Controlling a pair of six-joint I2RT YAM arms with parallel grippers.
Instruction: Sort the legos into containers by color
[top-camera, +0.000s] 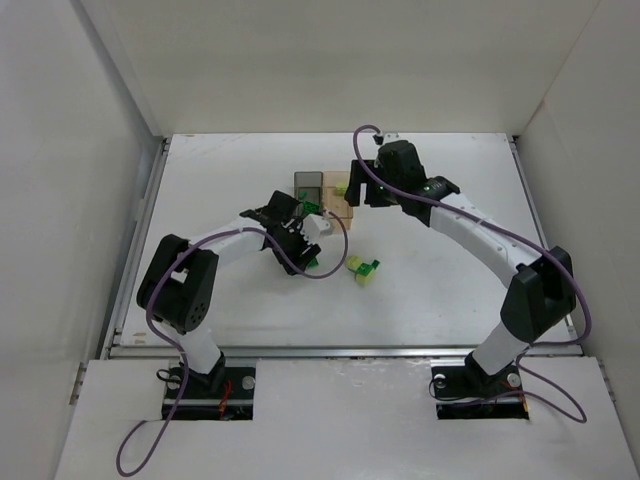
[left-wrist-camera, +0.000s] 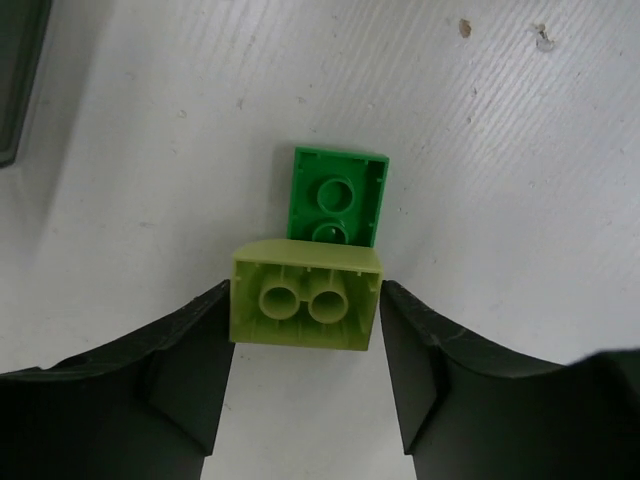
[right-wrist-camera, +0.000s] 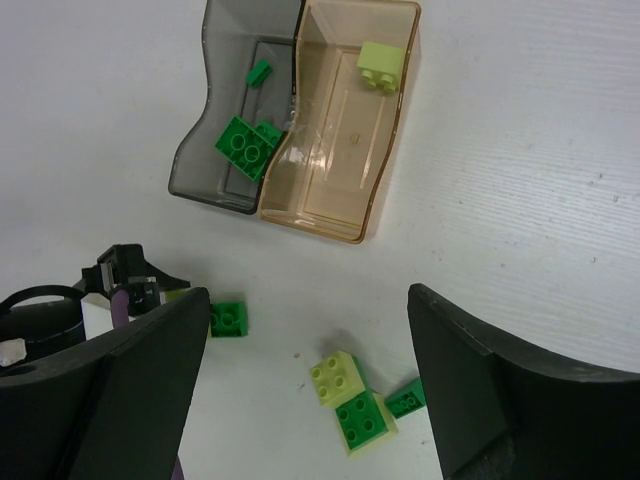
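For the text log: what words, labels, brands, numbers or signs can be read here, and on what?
None can be read.
The pale brick and green brick show plain undersides.
Any marks on the studs of the loose bricks are too small to tell.
The grey box and tan box show no label.

You have a pale yellow-green plastic brick (left-wrist-camera: 305, 298) and a dark green plastic brick (left-wrist-camera: 338, 195), both smooth, semi-gloss. The white tabletop (left-wrist-camera: 500, 150) is matt, finely ribbed. The smoky grey box (right-wrist-camera: 195, 150) and tan box (right-wrist-camera: 335, 195): translucent glossy plastic.
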